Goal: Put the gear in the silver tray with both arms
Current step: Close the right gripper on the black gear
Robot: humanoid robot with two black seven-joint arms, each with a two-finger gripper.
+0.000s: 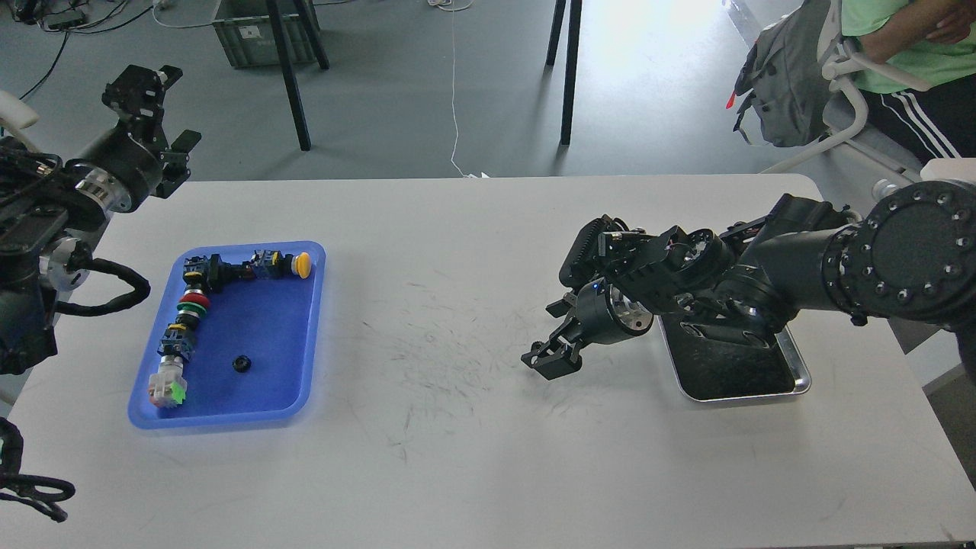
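White bench (473,457) surface, scuffed with dark marks, fills the near part of the view. On its right side sits the silver tray (793,381), its upper half hidden under the right arm (801,252); only the dark floor and near rim show. Right gripper (553,357) hangs just left of the tray, low over the bench, jaws wide open and empty. Far left, a blue tray (229,415) holds a row of coloured push-button switches (191,305) and a small black gear (242,363). Left gripper (156,114) is raised beyond the bench's far-left corner; its jaws are wide open and empty.
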